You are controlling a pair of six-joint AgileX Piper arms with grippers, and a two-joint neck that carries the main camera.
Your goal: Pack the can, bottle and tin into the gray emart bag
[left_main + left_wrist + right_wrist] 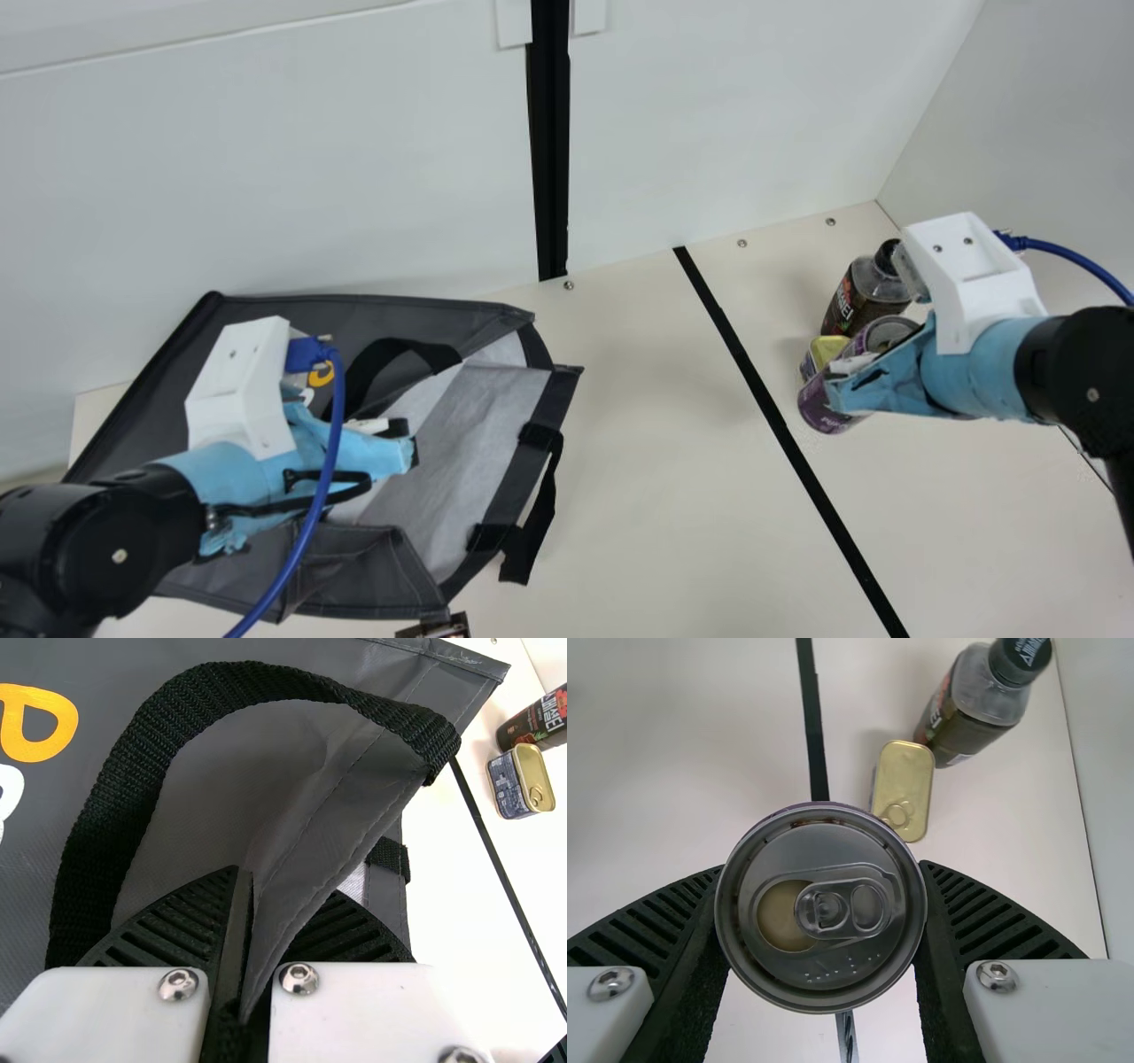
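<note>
Gray bag (478,443) clamped by left claw (407,440), one can (819,409) by right claw (836,377), bottle (861,299), tin (826,349)

Open desk (656,461) lies between the right gripper (837,388) and the bag (474,443). Wallward of that gripper, tin (827,346) and bottle (861,297) block passage; a strap (146,771) loops beside the left gripper (409,446).
</note>
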